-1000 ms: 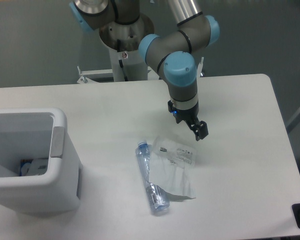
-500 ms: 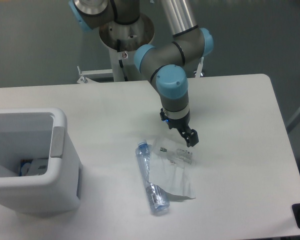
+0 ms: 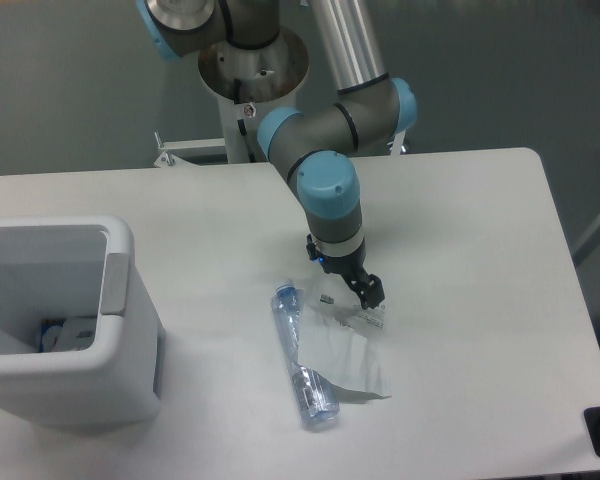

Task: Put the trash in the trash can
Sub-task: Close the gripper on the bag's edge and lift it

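Two pieces of trash lie right of the boxy white trash can (image 3: 70,330): crushed clear bottle (image 3: 302,355), crinkled clear plastic bag (image 3: 348,345). Tool (image 3: 365,293) has lowered to just above the bag's label; its finger spacing is unclear.

**No legible text**

Nothing can be read here. The plastic bag (image 3: 345,350) near the middle of the table (image 3: 480,300) carries a small white label (image 3: 365,318) with dark print — far too small and blurred to make out (partly covered by the gripper (image 3: 370,293), too).
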